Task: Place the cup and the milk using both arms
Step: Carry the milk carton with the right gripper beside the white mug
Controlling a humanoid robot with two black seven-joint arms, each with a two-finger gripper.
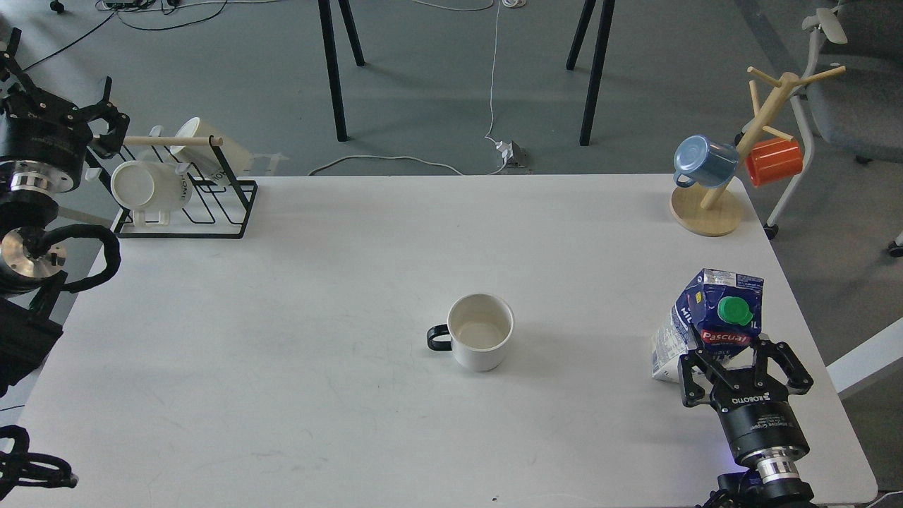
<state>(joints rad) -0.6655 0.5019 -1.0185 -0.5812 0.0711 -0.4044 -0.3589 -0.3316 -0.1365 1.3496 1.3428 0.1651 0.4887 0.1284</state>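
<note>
A white cup point(480, 332) with a black handle pointing left stands upright and empty at the table's centre. A blue Pascual milk carton point(719, 310) with a green cap stands near the right edge, a little tilted. My right gripper point(734, 356) has come in from the near right, and its fingers are closed around the carton's middle. My left gripper point(62, 81) is open and empty at the far left, off the table's corner and next to the black rack, far from the cup.
A black wire rack point(185, 206) with white cups and a wooden bar stands at the back left corner. A wooden mug tree point(707, 207) with a blue mug point(700, 161) and an orange mug point(774, 161) stands at the back right.
</note>
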